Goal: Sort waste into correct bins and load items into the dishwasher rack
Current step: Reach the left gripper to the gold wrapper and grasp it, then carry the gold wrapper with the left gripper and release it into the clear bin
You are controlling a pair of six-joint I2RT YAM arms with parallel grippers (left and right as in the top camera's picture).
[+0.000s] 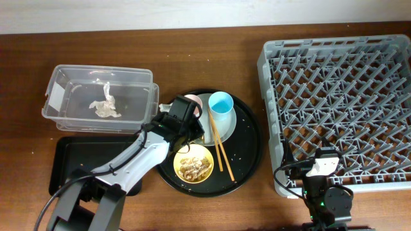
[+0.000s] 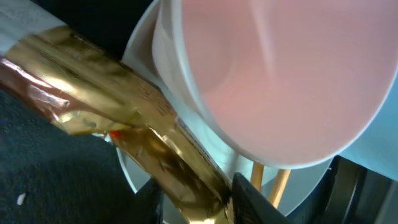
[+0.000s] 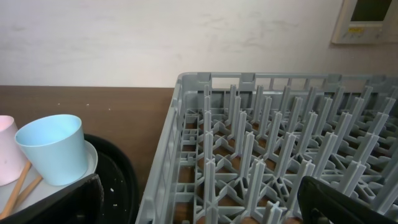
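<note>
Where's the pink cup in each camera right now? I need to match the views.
Overhead: pink cup sits left of the blue cup, with only its rim showing.
Left wrist: it fills the upper right, beside the gold wrapper.
Right wrist: it is a sliver at the far left edge, next to the blue cup.
Shared landmark: the chopsticks lying by it.

The large square grey plastic dishwasher rack (image 1: 340, 109) stands with its pegs upright. Just left of it, a small blue cup (image 1: 221, 109) stands upright on a pale round plate (image 1: 230, 123). A small pink cup (image 1: 191, 99) sits farther left. Thin wooden chopsticks (image 1: 220, 147) lie side by side next to a yellow bowl (image 1: 209, 156) of tan-brown food scraps (image 1: 192, 168). A crinkled gold-brown wrapper (image 2: 124, 118) seems to touch the pink cup. Well left of the rack, a clear plastic tub (image 1: 54, 96) holds a crumpled white tissue (image 1: 104, 106), with a shallow black rectangular tray (image 1: 70, 160) just beside it.
</note>
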